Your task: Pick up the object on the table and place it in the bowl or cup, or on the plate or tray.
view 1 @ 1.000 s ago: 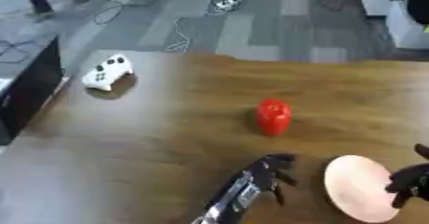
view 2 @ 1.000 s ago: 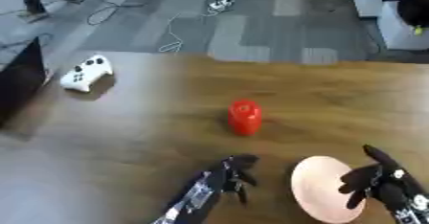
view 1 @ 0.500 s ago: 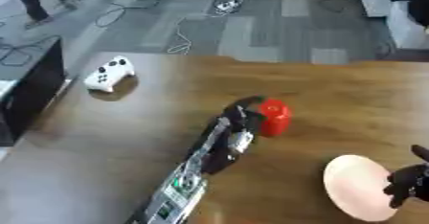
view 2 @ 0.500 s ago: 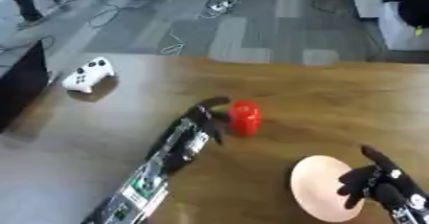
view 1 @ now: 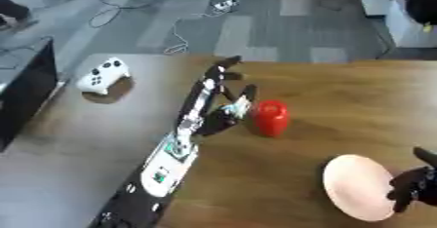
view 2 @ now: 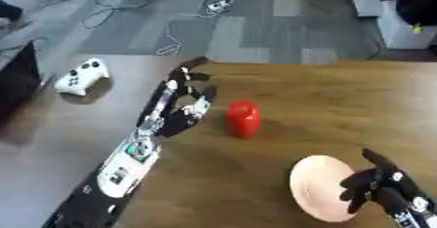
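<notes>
A small red upright object stands near the middle of the wooden table. My left hand reaches in from the lower left and sits just left of the red object, fingers spread and open, thumb close to it without closing on it. A pale pink plate lies at the lower right. My right hand rests at the plate's right edge, fingers relaxed and open, holding nothing.
A white game controller lies on the table's far left. A dark box edge borders the left side. Cables trail over the grey carpet beyond the table's far edge.
My left arm has stretched forward and up the table, from near the front edge to right beside the red object. The right hand stays by the plate.
</notes>
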`<state>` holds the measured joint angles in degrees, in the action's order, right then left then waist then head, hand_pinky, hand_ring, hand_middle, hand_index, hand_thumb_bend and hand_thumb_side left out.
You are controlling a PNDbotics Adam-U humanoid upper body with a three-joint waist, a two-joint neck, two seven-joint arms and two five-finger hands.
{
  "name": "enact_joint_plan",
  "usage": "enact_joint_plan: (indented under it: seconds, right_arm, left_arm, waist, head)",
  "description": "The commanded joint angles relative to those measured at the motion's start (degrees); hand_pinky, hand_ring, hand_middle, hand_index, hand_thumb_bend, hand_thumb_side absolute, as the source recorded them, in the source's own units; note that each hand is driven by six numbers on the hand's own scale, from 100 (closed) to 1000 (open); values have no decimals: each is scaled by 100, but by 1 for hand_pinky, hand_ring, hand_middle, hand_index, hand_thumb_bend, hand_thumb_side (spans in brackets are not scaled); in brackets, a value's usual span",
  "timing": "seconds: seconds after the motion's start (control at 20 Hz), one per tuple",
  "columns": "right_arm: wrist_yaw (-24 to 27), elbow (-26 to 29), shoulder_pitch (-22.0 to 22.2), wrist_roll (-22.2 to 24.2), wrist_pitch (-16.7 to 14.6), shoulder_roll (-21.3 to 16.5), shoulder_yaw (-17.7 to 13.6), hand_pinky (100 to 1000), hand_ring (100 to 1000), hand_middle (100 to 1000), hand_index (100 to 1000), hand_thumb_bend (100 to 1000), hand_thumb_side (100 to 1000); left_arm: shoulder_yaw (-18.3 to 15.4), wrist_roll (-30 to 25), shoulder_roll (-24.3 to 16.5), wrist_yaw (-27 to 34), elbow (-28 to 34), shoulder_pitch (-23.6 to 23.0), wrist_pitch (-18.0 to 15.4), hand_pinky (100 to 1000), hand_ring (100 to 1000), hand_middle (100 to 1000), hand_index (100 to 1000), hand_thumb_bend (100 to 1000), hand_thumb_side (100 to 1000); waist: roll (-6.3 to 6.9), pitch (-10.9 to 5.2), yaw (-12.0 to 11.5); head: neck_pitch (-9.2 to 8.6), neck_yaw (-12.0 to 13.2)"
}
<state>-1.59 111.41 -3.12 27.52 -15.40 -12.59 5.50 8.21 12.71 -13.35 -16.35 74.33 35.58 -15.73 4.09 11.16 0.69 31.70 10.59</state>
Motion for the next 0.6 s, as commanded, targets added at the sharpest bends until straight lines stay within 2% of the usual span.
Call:
enact_joint_plan:
  seconds: [0.05,0.25,0.6]
  right_arm:
    - [32,78,-22,54,-19,-27,33,473,588,649,1000,100,911]
    - [49,101,-38,109,-47,-19,53,474,586,647,1000,100,901]
    - [54,98,-52,185,-64,11,68,479,587,648,1000,100,898]
  left_arm:
    - [-146,68,-89,-155,-373,155,-151,450,774,884,942,251,732]
    - [-255,215,-24,-245,-920,235,-469,475,794,887,950,294,733]
    - [-382,492,144,-442,-1769,355,-913,482,798,892,956,308,808]
  waist:
    - [-33,-74,20]
    - [-44,-38,52]
    - [-63,1,70]
  head:
    - [-29,-14]
    - [-58,17]
    - [-76,25]
